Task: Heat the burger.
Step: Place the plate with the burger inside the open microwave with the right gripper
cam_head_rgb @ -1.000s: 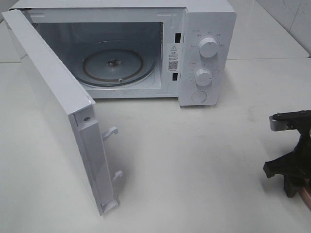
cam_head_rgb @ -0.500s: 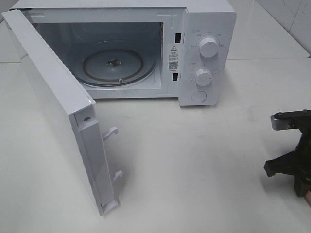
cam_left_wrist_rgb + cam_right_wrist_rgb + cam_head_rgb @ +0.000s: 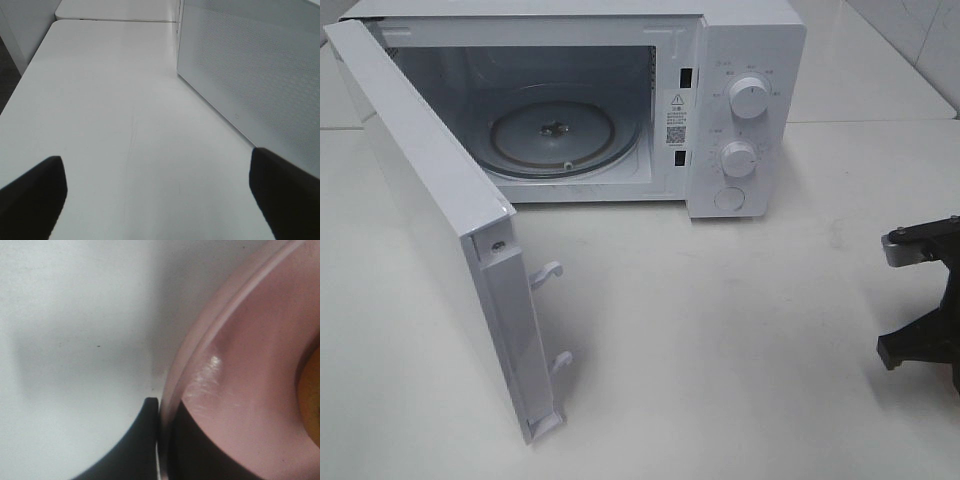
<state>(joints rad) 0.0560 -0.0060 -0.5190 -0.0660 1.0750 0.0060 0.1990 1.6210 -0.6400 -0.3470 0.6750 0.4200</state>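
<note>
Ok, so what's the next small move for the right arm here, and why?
Probably lift the plate a little off the table. The right gripper is shut on its rim, with what looks like the burger on it. The microwave door stands open and the turntable is bare, so the way in looks free.

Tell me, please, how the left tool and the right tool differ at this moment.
The left tool stands wide open; the right tool is shut. The left tool holds nothing, while the right tool pinches the rim of the pink plate. The left tool hangs over the table beside the open microwave door; the right tool is down at the plate's edge. Both have dark fingers.
</note>
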